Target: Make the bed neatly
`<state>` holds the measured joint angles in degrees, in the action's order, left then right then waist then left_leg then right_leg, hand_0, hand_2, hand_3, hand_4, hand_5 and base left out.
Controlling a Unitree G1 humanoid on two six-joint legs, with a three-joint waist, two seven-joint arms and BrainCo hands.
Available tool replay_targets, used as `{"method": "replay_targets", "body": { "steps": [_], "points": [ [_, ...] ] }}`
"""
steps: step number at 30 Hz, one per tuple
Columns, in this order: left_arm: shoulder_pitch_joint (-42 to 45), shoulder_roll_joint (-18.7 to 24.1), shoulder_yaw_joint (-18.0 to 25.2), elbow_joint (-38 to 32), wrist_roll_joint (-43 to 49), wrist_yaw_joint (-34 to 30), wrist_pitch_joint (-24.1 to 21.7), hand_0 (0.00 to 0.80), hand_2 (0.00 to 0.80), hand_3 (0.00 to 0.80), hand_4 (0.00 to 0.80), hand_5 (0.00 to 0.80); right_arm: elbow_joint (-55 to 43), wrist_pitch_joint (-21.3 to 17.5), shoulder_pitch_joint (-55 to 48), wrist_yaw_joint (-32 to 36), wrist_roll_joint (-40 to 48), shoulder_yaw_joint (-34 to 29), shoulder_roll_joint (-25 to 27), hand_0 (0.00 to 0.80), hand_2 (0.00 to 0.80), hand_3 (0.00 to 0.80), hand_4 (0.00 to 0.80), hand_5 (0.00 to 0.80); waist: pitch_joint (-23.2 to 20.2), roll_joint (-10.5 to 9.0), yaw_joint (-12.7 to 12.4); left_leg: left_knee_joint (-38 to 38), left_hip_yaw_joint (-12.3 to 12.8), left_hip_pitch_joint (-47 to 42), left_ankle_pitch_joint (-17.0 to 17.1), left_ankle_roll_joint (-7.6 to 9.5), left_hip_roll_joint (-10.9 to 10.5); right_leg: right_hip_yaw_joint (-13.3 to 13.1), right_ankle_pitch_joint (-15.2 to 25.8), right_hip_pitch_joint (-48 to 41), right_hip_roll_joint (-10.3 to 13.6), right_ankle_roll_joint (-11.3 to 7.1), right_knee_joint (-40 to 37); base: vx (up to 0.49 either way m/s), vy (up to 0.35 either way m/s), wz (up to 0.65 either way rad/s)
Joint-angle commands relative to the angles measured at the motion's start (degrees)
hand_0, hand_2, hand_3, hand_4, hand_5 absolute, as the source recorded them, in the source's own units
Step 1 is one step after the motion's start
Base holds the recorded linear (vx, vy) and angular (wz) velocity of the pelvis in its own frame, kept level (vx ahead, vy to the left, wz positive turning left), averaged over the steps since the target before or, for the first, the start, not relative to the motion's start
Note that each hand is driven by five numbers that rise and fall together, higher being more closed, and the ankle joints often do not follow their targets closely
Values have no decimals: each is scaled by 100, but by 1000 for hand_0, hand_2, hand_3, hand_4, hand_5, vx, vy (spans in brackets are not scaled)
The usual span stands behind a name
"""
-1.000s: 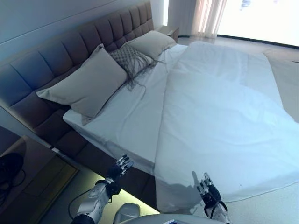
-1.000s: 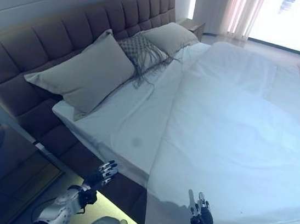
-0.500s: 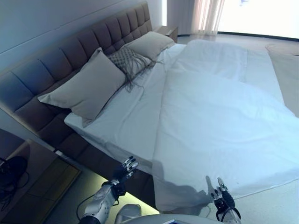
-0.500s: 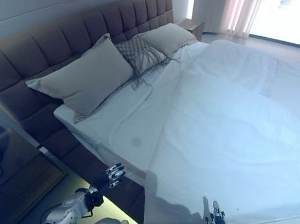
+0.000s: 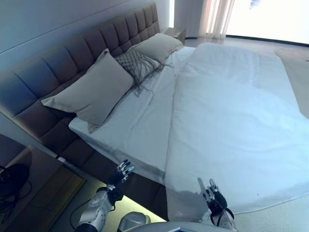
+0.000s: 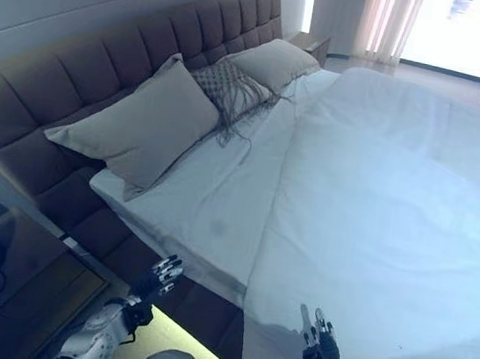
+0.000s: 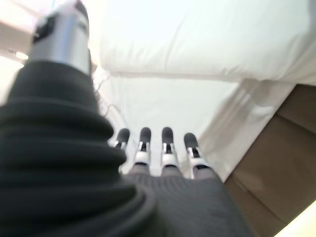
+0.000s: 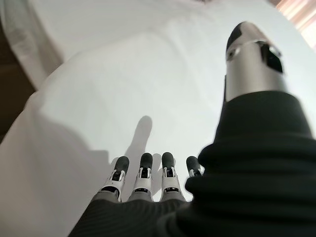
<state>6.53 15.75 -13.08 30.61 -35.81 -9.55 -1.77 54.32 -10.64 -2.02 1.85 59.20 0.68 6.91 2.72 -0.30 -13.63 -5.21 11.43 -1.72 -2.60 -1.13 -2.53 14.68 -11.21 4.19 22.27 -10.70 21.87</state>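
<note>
A white duvet [image 5: 236,111] covers the right part of the bed, its near corner hanging over the side. The white sheet [image 5: 135,121] lies bare between the duvet and the pillows. A large beige pillow [image 5: 91,89], a grey fringed cushion [image 5: 136,63] and a second beige pillow [image 5: 157,46] lean on the padded headboard [image 5: 63,63]. My left hand [image 5: 120,173] is open, in front of the bed's dark side, holding nothing. My right hand [image 5: 211,193] is open just before the duvet's hanging corner; the right wrist view shows straight fingers [image 8: 143,175] close to the white cloth.
A dark nightstand [image 5: 29,179] stands at the lower left beside the bed. A second nightstand [image 5: 175,33] stands at the far end. Curtains [image 5: 212,17] and a bright window are at the back. Pale floor [image 5: 285,217] runs along the bed's right side.
The camera has shifted a little. Both hands stay open and low; the right hand sits slightly further left than half a second ago, the hands' heights barely changed.
</note>
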Motion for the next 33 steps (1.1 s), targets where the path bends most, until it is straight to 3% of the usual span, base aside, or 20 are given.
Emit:
{"method": "replay_targets", "body": {
  "steps": [1,4,7,10,13,16,20,23,26,27,28,30,33],
  "points": [
    [-283,-57,352,-460,-58,-248,-136,0,0,0,0,0,8,-291,157,-57,38,-277,-72,0,0,0,0,0,-5,-126,-225,-211,-591,288,-55,608,-256,290,1809,-539,111,79,-514,-5,75,-3],
    [-319,-80,286,-460,28,-299,-114,0,0,0,0,0,58,-436,56,55,106,-397,-34,0,0,0,0,0,-65,-106,-187,-171,-617,272,-53,713,-340,164,1834,-445,304,27,221,6,147,8],
    [-335,-66,122,-416,80,-345,-187,0,0,0,0,0,-27,-487,-142,84,152,-454,20,0,0,0,0,0,-80,-29,-43,-128,-695,202,-36,806,-358,65,1693,-257,269,127,905,53,131,15],
    [-426,-26,-8,-372,-23,-261,-267,0,0,0,0,0,81,-400,-175,111,54,-491,128,0,0,0,0,0,-32,-69,72,-127,-786,156,-50,793,-383,102,1725,-209,96,219,448,74,-50,12],
    [-591,54,-59,-427,-170,-97,-263,0,0,0,0,0,379,-295,40,192,-31,-523,303,0,0,0,0,0,117,-206,150,-276,-755,199,-184,644,-320,110,1939,-108,-27,193,-891,11,-226,18],
    [-792,188,-64,-539,-178,-57,-222,0,0,0,0,0,484,-180,326,188,-35,-587,418,0,0,0,0,0,395,-329,180,-500,-632,322,-412,551,-107,-19,2227,225,12,11,-1216,-117,-305,2],
    [-776,273,-36,-646,-46,-78,-102,0,0,0,0,0,557,-59,417,300,-35,-575,381,0,0,0,0,0,554,-399,55,-779,-562,529,-372,349,279,177,2021,57,-69,-121,-1223,-17,-251,4],
    [-846,286,-60,-651,-62,-147,-24,0,0,0,0,0,492,-129,440,178,-134,-462,375,0,0,0,0,0,635,-367,104,-1023,-218,635,-330,126,703,571,1879,9,-25,-87,-1127,-18,-137,5],
    [-1023,203,-143,-704,-198,-173,38,0,0,0,0,0,372,-274,542,48,3,-370,546,0,0,0,0,0,739,-283,195,-1832,-193,1010,-680,55,811,623,1779,287,108,-16,-865,-146,58,40],
    [-1009,133,-201,-736,-284,-89,-32,0,0,0,0,0,373,-310,736,-23,-19,-298,640,0,0,0,0,0,828,-197,201,-2121,-466,1178,-923,120,764,230,1740,849,245,-3,-348,-107,178,40],
    [-947,102,-204,-757,-265,-78,-48,0,0,0,0,0,345,-320,754,-6,-31,-314,644,0,0,0,0,0,839,-159,219,-2158,-464,1197,-967,186,728,77,1743,1056,331,-2,-86,-10,173,-2],
    [-771,107,-255,-844,-158,-68,-57,0,0,0,0,0,236,-353,674,75,-42,-419,619,0,0,0,0,0,886,-120,247,-2321,-477,1227,-1076,297,613,-117,1770,1365,509,-35,365,72,68,-43],
    [-822,141,-433,-794,-181,-10,-421,0,0,0,0,0,56,-434,727,227,147,-465,672,0,0,0,0,0,1068,12,311,-2974,-552,2053,-1189,331,523,-403,1810,2100,552,-83,831,-195,36,-31]
  ]
}}
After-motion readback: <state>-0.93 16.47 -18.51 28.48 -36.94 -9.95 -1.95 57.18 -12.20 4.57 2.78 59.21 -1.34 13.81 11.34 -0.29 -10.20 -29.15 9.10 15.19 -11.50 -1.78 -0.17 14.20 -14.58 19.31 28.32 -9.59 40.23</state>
